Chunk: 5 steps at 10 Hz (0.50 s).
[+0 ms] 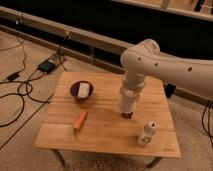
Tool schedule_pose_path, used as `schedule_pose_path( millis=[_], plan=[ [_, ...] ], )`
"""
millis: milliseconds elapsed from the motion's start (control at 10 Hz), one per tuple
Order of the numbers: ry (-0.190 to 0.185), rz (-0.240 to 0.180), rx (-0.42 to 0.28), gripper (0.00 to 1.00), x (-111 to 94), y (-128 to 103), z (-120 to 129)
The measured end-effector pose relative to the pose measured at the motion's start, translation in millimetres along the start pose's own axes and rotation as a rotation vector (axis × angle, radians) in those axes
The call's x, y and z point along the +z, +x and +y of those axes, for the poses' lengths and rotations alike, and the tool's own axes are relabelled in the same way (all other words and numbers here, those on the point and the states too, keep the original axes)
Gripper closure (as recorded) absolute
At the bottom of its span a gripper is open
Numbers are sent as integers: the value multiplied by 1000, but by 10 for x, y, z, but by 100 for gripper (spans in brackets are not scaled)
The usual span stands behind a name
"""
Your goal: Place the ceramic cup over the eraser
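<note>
One ceramic cup (127, 102) hangs upright under the robot's wrist, directly above the eraser (127, 115), of which only a dark sliver shows below the cup's lower edge. That alignment is the point of the pose: the cup has to come straight down so its rim clears the block on every side. The gripper (129, 94) sits at the cup's top, clenched on it, holding it from above so the open end, presumably facing down, stays free. The rim is still clear of the wooden table (105, 127). The small white bottle (145, 134) stands near, toward the front right. The carrot (80, 120) and the dark bowl (81, 91) lie well apart on the left.
</note>
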Motion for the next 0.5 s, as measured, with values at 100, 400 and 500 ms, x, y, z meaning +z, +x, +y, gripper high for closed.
schedule_pose_path(
  millis=[100, 400, 500],
  plan=[
    [6, 9, 1, 100, 42, -12, -21],
    [14, 40, 5, 100, 175, -48, -60],
    [12, 47, 2, 100, 208, -65, -49]
  ],
)
